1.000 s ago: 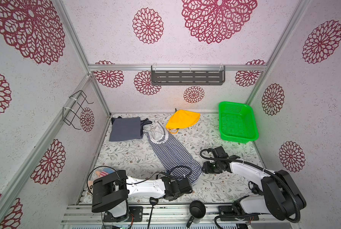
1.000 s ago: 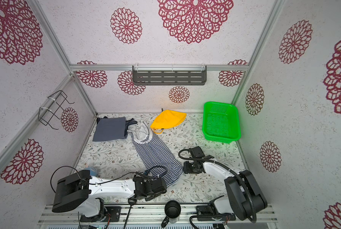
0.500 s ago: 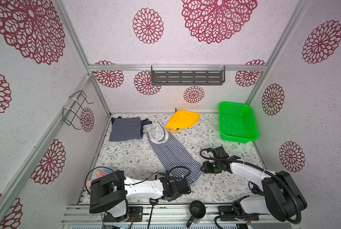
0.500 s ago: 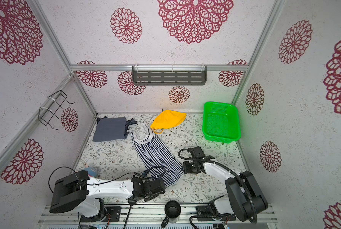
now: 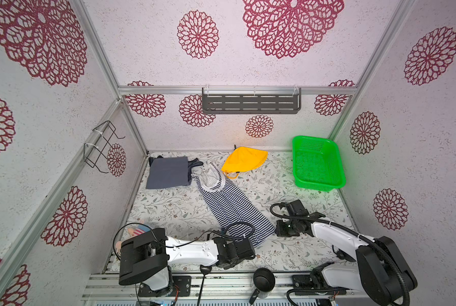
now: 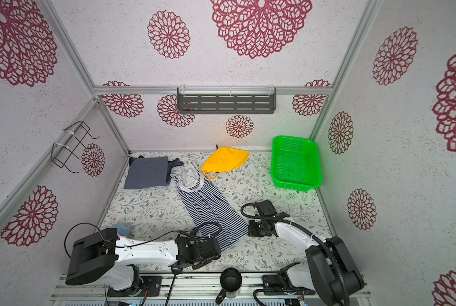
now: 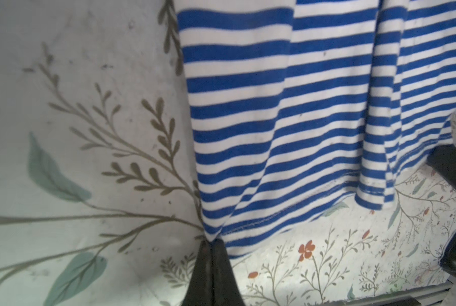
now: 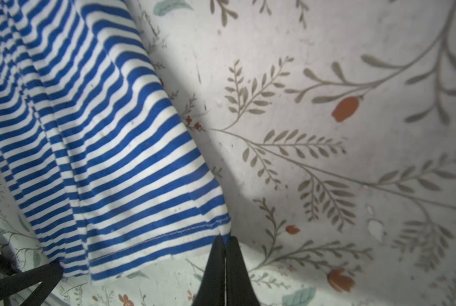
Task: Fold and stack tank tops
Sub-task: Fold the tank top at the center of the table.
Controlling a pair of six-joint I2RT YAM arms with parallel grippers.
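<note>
Both sets of fingers are pressed tight together, each nipping a bottom corner of the striped tank top (image 7: pixel 274 119). The left gripper (image 7: pixel 212 243) has one hem corner right at its tips. The right gripper (image 8: pixel 225 238) has the opposite corner, with only a sliver of blue cloth showing between its tips. Neither bite looks deep, so I'd lift slowly and evenly.

Between the two pinches the hem sags in a few lengthwise ridges. Easing the grippers slightly apart first should flatten that. Then my guess is both corners get carried away from the robot toward the neckline, kept level so the edges line up.

Going outward, the striped top runs diagonally from the fingers to the far side of the table (image 5: pixel 168 209), straps at the far end. Past the straps on the left gripper's side sits the grey tank top (image 5: pixel 168 172). It looks folded already, and it's touching or nearly touching the striped one.

On the right gripper's side of the straps there's a yellow hat (image 5: pixel 244 159), just beside them, so a crooked fold could land on it. A green basket (image 5: pixel 311 137) sits well beyond the right gripper, out of the way. The left arm's cable loop (image 5: pixel 248 225) hangs over the hem close to its fingers and might snag.
</note>
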